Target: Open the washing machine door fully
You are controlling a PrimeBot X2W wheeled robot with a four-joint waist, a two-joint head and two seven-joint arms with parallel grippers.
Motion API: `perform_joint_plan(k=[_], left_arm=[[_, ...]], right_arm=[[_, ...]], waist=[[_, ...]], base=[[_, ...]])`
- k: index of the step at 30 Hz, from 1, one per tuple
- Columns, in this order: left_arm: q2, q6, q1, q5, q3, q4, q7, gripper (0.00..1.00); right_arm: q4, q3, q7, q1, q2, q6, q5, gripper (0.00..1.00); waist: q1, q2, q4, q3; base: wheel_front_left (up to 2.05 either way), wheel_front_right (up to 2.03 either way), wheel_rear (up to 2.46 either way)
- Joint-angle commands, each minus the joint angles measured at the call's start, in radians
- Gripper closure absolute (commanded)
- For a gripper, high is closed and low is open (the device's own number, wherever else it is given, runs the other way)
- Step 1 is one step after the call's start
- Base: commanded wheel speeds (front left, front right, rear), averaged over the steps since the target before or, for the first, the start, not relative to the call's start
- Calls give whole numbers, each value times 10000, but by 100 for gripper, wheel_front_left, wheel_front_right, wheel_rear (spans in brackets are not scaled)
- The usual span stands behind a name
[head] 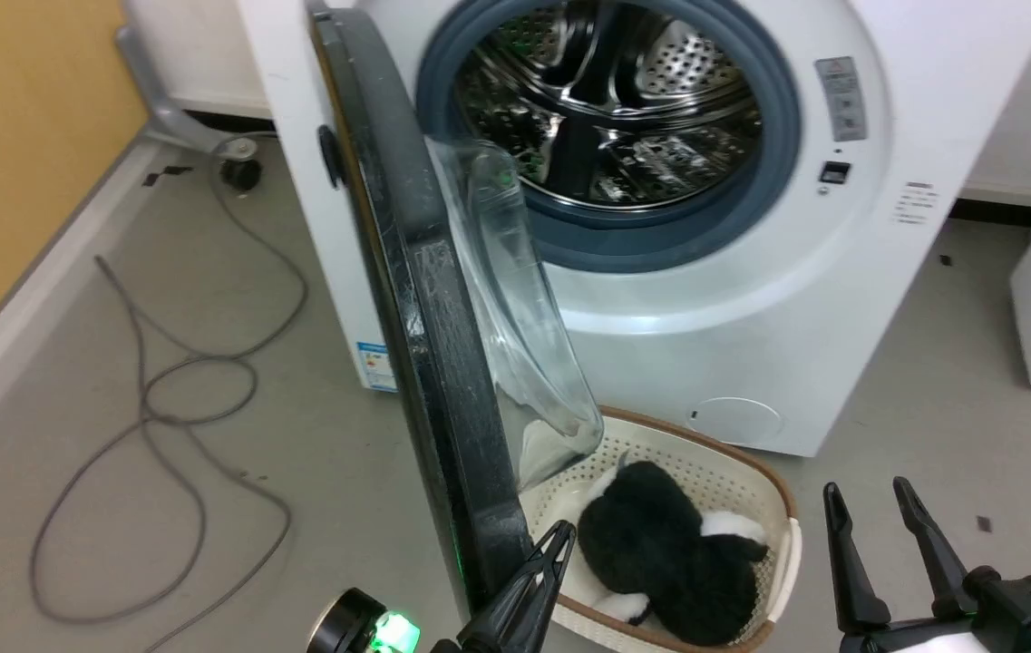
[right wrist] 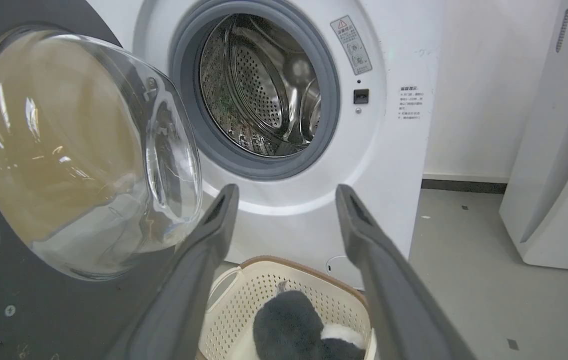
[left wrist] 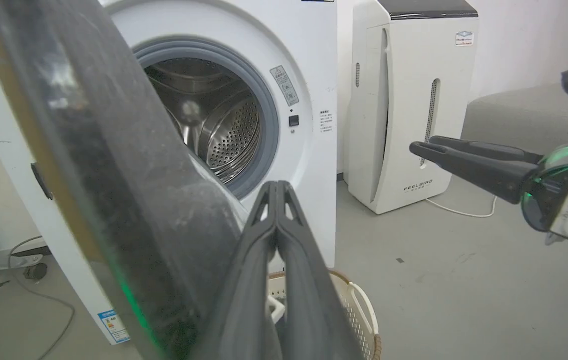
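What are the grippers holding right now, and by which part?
Nothing. The left gripper is shut on itself beside the door, pinching no part of it; the right gripper is open and empty.

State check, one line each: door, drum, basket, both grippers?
washing machine door: open partway, swung out roughly square to the washer front, not folded fully back.
drum: exposed, looks empty.
basket: on the floor below the opening, holding a black-and-white fluffy item.
left gripper: shut, holding nothing, tips beside the door's inner lower edge; contact unclear.
right gripper: open, empty, apart from the door.
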Motion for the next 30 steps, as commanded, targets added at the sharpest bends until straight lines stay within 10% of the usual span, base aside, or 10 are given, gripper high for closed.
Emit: perform_joint_plan(k=[1, 30], left_arm=[[53, 84, 96, -44, 137, 8, -44, 100], [787, 695, 369, -713, 2284, 88, -44, 100]], right_arm=[[28, 16, -43, 62, 39, 8, 35, 0], [82, 196, -44, -74, 39, 8, -49, 0]], waist=[[0, 0, 168, 8], [0, 0, 2951, 248]], base=[[0, 0, 0], [0, 0, 0]])
